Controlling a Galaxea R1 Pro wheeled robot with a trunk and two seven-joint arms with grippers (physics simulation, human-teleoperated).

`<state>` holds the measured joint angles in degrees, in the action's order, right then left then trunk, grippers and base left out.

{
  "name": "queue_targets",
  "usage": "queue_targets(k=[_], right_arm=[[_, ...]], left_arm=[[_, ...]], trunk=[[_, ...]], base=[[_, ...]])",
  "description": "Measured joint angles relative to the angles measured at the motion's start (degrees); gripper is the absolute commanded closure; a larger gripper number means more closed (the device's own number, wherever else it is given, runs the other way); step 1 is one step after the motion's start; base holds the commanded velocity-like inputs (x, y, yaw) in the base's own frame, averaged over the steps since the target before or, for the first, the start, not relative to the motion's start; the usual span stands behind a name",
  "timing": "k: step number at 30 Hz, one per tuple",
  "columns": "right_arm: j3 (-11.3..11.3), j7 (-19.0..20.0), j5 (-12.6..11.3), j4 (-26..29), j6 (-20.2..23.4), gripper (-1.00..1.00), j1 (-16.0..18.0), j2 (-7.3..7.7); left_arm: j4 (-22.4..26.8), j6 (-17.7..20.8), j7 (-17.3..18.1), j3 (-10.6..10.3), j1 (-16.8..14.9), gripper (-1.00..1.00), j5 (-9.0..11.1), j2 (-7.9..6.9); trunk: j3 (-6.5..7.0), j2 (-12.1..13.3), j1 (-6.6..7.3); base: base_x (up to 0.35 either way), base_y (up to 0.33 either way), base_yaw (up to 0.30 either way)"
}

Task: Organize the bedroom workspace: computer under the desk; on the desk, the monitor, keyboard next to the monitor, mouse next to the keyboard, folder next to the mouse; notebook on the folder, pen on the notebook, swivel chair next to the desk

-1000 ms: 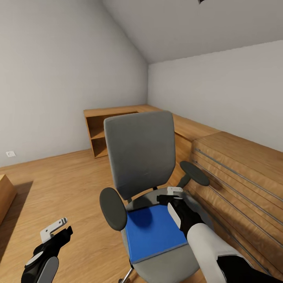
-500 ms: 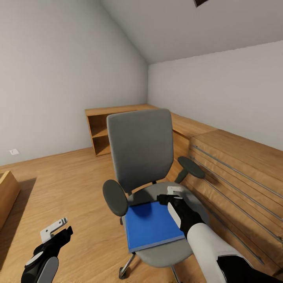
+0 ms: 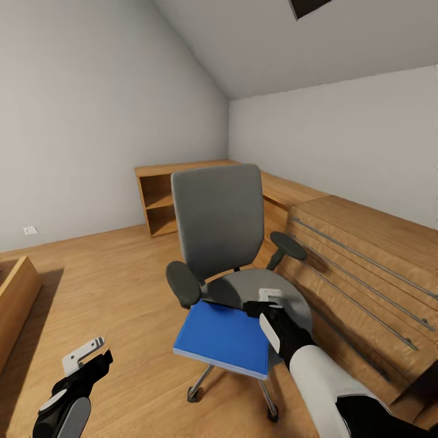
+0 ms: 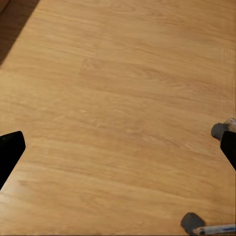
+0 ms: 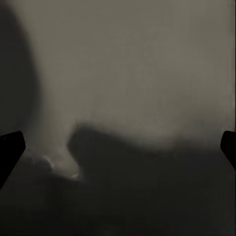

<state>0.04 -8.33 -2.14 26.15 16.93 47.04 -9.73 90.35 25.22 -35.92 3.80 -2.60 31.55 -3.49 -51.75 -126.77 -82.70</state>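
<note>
Flat, bright-blue folder [image 3: 222,336] — overhanging grey swivel chair [image 3: 226,243].

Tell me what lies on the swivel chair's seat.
The blue folder lies there, overhanging the front edge of the swivel chair. The right gripper covers its far corner.

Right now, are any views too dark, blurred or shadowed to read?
Head view: evenly lit and sharp, swivel chair and folder distinct. Left wrist view: clear wooden floor, dark shadow in one corner. Right wrist view: dim, soft grey surface with a murky shadow; nothing identifiable.
</note>
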Motion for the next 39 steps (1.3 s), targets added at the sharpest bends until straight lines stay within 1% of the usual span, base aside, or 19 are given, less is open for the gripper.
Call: queue_targets(k=[6, 24, 27, 32, 39], right_arm=[[-0.05, -0.04, 0.06, -0.1, -0.09, -1.0, 0.0, 0.01], [-0.07, -0.03, 0.02, -0.19, -0.32, -1.0, 0.0, 0.06], [-0.11, -0.02, 0.05, -1.39, -0.94, -1.0, 0.0, 0.07], [-0.12, -0.04, 0.11, -4.36, -4.16, -1.0, 0.02, 0.07], [-0.02, 0.01, -0.08, -4.47, -5.17, -1.0, -0.03, 0.08]], left_arm=[[0.0, 0.0, 0.0, 0.0, 0.0, -1.0, 0.0, 0.0], [-0.14, 0.09, 0.0, -0.01, 0.0, -1.0, 0.05, 0.05], [-0.21, 0.07, 0.0, 0.0, 0.0, -1.0, 0.0, 0.05], [-0.26, 0.01, 0.0, -0.06, 0.0, -1.0, -0.08, 0.08], [-0.32, 0.0, -0.06, -0.08, 0.0, -1.0, -0.09, 0.09]], trunk=[[0.0, 0.0, 0.02], [0.0, 0.0, 0.03], [0.53, 1.19, 0.68], [1.44, 3.19, 1.78], [2.68, 6.0, 3.31]], base=[[-0.082, 0.0, 0.0], [-0.004, 0.0, 0.0], [0.0, 0.0, 0.0], [0.0, 0.0, 0.0], [0.0, 0.0, 0.0]])
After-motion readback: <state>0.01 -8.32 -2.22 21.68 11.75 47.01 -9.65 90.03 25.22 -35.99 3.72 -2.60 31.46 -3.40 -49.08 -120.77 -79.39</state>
